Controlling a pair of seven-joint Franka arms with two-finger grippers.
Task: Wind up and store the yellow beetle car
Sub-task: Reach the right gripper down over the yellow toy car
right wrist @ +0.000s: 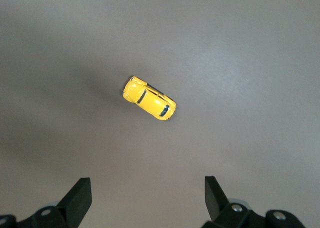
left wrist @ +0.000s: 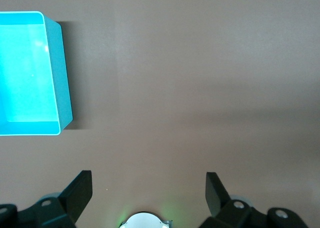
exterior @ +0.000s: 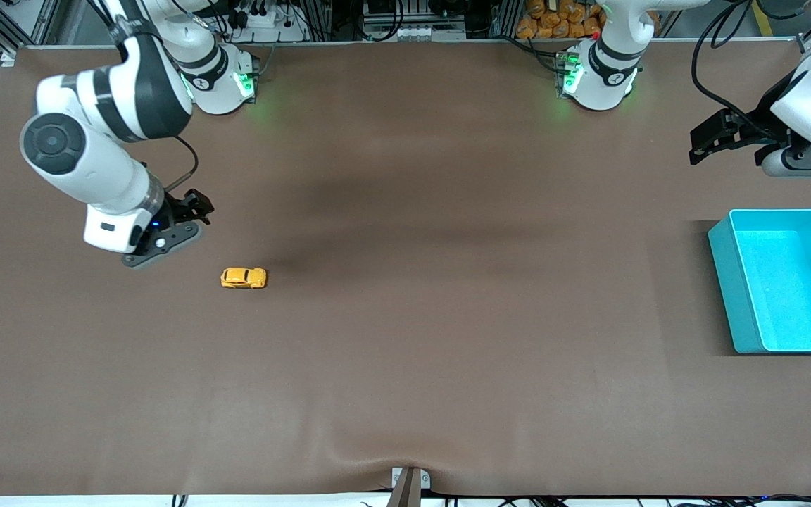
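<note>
The yellow beetle car (exterior: 243, 277) is a tiny yellow-orange toy with dark windows. It stands on its wheels on the brown table toward the right arm's end, and it also shows in the right wrist view (right wrist: 149, 105). My right gripper (exterior: 198, 208) hangs open and empty above the table, close beside the car but not over it. My left gripper (exterior: 702, 144) is open and empty too, up in the air at the left arm's end of the table, beside the cyan bin (exterior: 725, 282).
The cyan bin (left wrist: 57, 88) is empty and sits close to the table edge at the left arm's end. A brown mat (exterior: 448, 317) covers the whole table. Both arm bases stand along the table's edge farthest from the front camera.
</note>
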